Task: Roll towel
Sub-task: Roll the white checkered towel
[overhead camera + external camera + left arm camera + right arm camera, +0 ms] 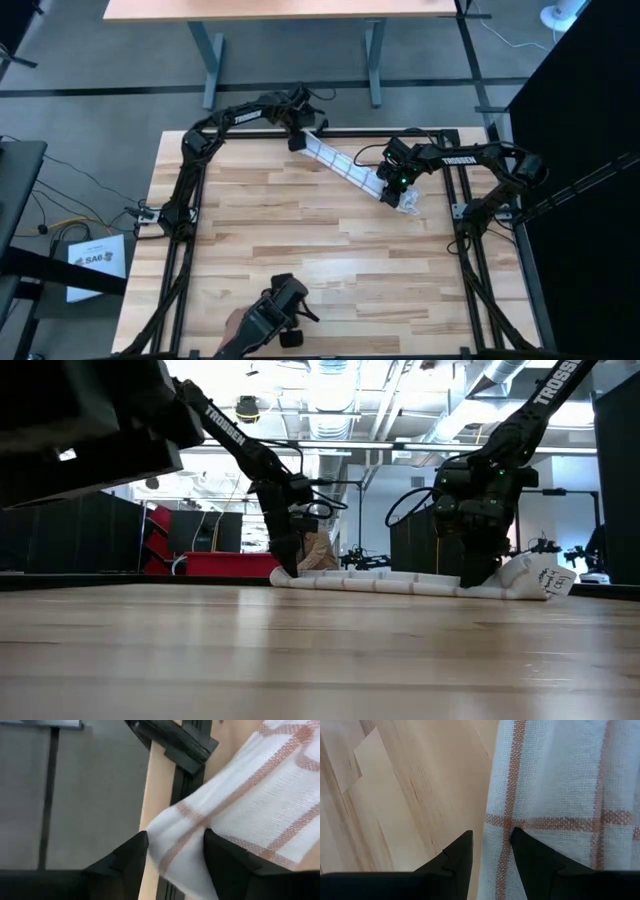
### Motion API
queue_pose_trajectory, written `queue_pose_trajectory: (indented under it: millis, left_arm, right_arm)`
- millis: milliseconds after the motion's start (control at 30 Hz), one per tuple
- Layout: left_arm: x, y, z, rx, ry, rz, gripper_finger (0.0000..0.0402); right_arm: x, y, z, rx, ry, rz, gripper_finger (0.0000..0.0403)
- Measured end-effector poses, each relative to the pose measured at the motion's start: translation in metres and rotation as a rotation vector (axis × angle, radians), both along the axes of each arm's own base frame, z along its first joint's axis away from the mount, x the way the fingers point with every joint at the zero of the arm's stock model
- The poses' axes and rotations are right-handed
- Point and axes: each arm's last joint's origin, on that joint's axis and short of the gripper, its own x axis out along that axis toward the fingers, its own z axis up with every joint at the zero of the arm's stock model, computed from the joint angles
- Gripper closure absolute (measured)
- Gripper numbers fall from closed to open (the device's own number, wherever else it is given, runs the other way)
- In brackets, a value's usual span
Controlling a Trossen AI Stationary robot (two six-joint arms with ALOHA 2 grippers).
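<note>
The towel (345,165), white cloth with reddish-brown grid lines, lies as a long narrow strip slanting from the table's far middle toward its right side. It rests along its length on the wood (390,582). My left gripper (298,142) is open around its far end. My right gripper (388,190) is open over its edge near its right end, where a bunched white bit with a tag (408,203) sticks out past the fingers. My left gripper (175,840) has the strip's bunched far end (172,822) between its two open fingers, coming from above and pointing down. That end sits at the table's far edge; the strip runs away from it on the wood. My right gripper (491,837) has the strip's long edge (495,827) between its open fingers, near the right end, from above. Layers cannot be counted. The cloth lies flat on the wood beyond the fingers.
A dark hand-held device (285,305) and a person's hand (232,325) show at the table's near edge. Black frame rails (180,200) run along both sides. The wood between the towel and the near edge (320,250) is bare.
</note>
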Motion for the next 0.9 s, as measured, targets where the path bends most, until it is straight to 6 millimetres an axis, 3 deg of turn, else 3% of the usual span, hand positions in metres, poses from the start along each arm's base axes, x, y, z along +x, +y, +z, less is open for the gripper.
queue_pose_trajectory:
  millis: [367,533,633,800,900]
  left_arm:
    - [-0.007,-0.004,0.004,-0.171,-0.074,-0.035,0.0218]
    - [-0.016,-0.007,0.024,-0.171,-0.083,-0.081,0.0230]
    - [-0.017,-0.012,0.034,-0.199,-0.122,-0.129,0.0270]
    - [-0.019,-0.012,0.034,-0.223,-0.128,-0.138,0.0382]
    - [-0.020,-0.011,0.034,-0.241,-0.160,-0.140,0.0396]
  right_arm:
    - [-0.001,0.002,0.000,0.030,0.000,0.005,0.0275]
    - [-0.001,0.002,0.000,0.033,0.002,0.006,0.0275]
    - [-0.001,0.002,0.000,0.033,0.002,0.006,0.0275]
    - [-0.001,0.002,0.000,0.033,0.002,0.006,0.0275]
    - [-0.001,0.002,0.000,0.033,0.002,0.006,0.0275]
